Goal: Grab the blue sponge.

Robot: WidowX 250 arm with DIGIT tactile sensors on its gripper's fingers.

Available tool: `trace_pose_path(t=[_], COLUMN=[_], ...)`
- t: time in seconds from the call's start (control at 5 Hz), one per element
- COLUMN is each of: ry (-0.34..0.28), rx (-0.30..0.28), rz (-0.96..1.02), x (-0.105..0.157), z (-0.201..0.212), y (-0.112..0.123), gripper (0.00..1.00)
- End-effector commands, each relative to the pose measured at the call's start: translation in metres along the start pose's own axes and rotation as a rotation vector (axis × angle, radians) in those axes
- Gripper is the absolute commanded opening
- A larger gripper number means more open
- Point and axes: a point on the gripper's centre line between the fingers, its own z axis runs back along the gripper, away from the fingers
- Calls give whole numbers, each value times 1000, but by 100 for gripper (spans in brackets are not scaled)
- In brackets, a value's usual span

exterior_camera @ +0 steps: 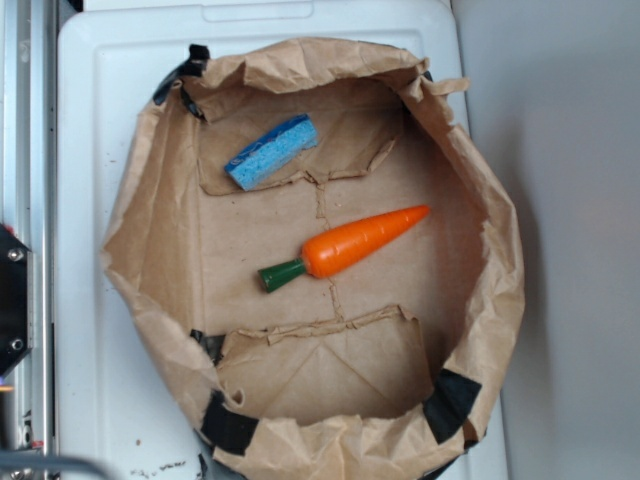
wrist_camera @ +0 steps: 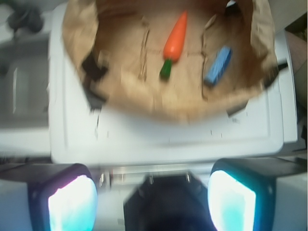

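— Where's the blue sponge (exterior_camera: 271, 152)?

— Inside the brown paper bag (exterior_camera: 150, 210), which is rolled down into a shallow open basin. The sponge lies on the bag's floor near the far wall in the exterior view, slanted, with its darker blue layer along the upper edge. In the wrist view it sits at the right side of the bag floor (wrist_camera: 218, 65).

— Anything else in there?

— An orange toy carrot (exterior_camera: 355, 243) with a green stem, lying on its side near the middle of the bag. It's close to the sponge but not touching it.

— What's the bag resting on?

— A white plastic lid (exterior_camera: 85, 150), with black tape patches on the bag's rim.

— And the gripper (wrist_camera: 153, 192)?

— Only the wrist view shows it. Its two fingers (wrist_camera: 72, 202) sit wide apart at the bottom of that picture, so the jaws are spread with nothing between them, well back from the bag. That view is blurred.
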Motion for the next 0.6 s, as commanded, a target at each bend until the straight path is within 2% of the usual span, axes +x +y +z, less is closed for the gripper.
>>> trace_pose_path(t=[0.0,0.2,0.4], ry=[-49,-63,-63], rx=[-5,-54,-54], rz=[-4,-102,-102], x=[93,115,115], z=[-27,-52,-52], y=[10,38,38], gripper=[100,100,100])
